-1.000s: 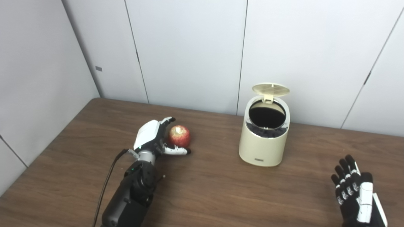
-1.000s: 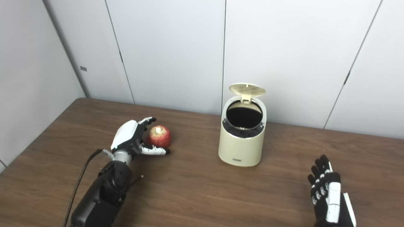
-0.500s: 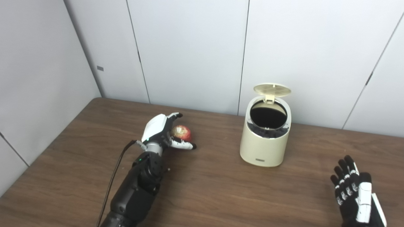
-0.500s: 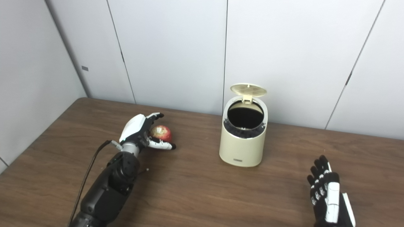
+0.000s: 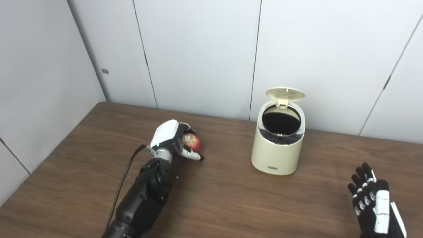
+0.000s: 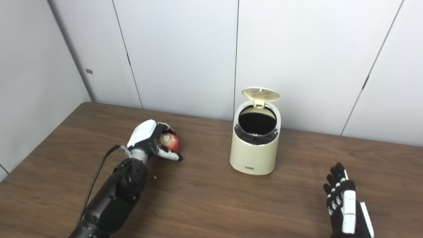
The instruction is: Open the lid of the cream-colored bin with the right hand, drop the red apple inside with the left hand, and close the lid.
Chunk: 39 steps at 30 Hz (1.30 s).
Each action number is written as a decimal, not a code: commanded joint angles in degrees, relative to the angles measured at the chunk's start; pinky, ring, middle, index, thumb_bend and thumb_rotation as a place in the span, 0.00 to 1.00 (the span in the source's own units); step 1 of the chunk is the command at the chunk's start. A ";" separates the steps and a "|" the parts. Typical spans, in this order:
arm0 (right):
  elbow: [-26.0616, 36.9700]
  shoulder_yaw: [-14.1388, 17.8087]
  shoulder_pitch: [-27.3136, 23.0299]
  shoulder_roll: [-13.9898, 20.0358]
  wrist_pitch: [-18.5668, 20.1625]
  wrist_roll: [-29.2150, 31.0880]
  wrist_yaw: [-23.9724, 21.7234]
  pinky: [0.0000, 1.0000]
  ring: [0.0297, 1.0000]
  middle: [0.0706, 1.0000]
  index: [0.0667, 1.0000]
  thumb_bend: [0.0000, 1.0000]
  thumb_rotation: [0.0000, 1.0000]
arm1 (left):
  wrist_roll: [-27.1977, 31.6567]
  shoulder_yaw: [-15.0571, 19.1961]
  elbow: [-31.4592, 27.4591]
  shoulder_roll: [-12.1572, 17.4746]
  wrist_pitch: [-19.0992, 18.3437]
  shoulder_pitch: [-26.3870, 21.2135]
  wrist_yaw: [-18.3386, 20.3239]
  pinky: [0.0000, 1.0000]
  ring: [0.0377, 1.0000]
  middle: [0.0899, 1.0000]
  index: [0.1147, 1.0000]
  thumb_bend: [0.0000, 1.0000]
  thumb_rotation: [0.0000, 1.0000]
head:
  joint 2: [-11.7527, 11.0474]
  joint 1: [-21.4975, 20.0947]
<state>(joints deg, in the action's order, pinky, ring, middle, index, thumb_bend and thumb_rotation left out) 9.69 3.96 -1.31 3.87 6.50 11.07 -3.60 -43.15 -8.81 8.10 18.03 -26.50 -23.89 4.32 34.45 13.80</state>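
Now the apple [image 5: 192,142] is wrapped by the left hand [image 5: 172,138], fingers curled over its top and the thumb tucked under its near side, low over the table [image 5: 218,198] on the left. Whether the fruit is resting on the wood or just off it cannot be told. A black cable [image 5: 124,180] is seen running along the left forearm. Over to the right, well apart from the apple, the bin [image 5: 277,155] is stood upright near the back edge of the table, its lid [image 5: 285,94] tipped up on the rear hinge and the dark mouth left wide open. A small label is seen low on the bin's front, too small to read. Down at the bottom right corner, the right hand [image 5: 371,205] is held clear of everything, fingers stretched out and slightly apart, nothing gripped. Pale wall panels [image 5: 198,49] are seen behind.
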 commanded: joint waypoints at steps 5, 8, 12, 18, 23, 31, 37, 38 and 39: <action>1.49 0.06 -2.13 0.69 -0.63 0.60 -0.86 1.00 1.00 1.00 1.00 0.61 1.00 | -4.98 0.59 -1.68 -0.37 -0.38 -1.88 -0.44 0.37 0.40 0.47 0.40 0.48 0.00 | 0.20 -0.19; 0.77 -0.01 -2.25 0.85 -1.05 0.58 -1.12 1.00 1.00 0.99 1.00 0.61 1.00 | -5.00 0.48 -1.69 -0.62 -0.27 -1.89 -1.69 0.36 0.39 0.47 0.39 0.48 0.00 | -0.05 -0.62; -0.05 -0.14 -2.38 0.71 -1.64 0.23 -1.14 1.00 1.00 0.99 1.00 0.60 1.00 | -4.61 0.75 -2.11 -0.95 -0.04 -1.64 -3.02 0.34 0.40 0.48 0.39 0.47 0.00 | -1.16 -2.39; -1.63 -0.47 -2.26 0.07 -2.70 0.01 -1.36 1.00 1.00 0.99 0.99 0.61 1.00 | -2.65 1.43 -3.18 -2.04 3.16 0.63 -8.21 0.32 0.40 0.48 0.40 0.47 0.00 | -3.29 -4.75; -2.48 -0.49 -2.34 -0.46 -3.54 0.17 -1.46 1.00 1.00 0.98 0.98 0.59 1.00 | -2.28 0.67 -5.29 -3.87 5.62 1.83 -12.02 0.33 0.40 0.46 0.42 0.48 0.00 | -4.58 -5.35; -3.03 -1.58 -1.88 -0.14 -4.26 -0.64 -2.19 1.00 1.00 0.98 0.99 0.59 1.00 | -1.46 -0.37 -10.37 -8.06 7.15 0.70 -13.06 0.32 0.39 0.44 0.43 0.47 0.00 | -7.51 -8.45; -3.80 -2.27 -1.46 -1.11 -5.33 -1.96 -1.42 0.99 1.00 0.98 0.98 0.56 1.00 | -3.03 -0.89 -12.30 -11.81 9.08 -1.67 -17.80 0.29 0.37 0.44 0.46 0.47 0.00 | -8.91 -10.20; -3.88 -2.39 -1.33 -1.34 -5.30 -2.10 -1.32 1.00 1.00 0.98 0.98 0.57 1.00 | -3.30 -1.17 -12.70 -12.39 8.76 -2.24 -17.75 0.28 0.37 0.44 0.46 0.47 0.00 | -9.08 -10.49; -3.95 -2.49 -1.24 -1.52 -5.30 -2.28 -1.24 1.00 1.00 0.98 0.98 0.57 1.00 | -3.46 -1.43 -13.02 -12.75 8.62 -2.69 -17.62 0.27 0.37 0.45 0.46 0.47 0.00 | -9.10 -10.76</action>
<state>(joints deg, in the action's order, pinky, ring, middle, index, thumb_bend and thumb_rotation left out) 5.37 1.93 -1.79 2.93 3.44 8.92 -4.73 -45.38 -9.91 -2.80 5.52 -19.36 -23.42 -11.70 25.31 2.99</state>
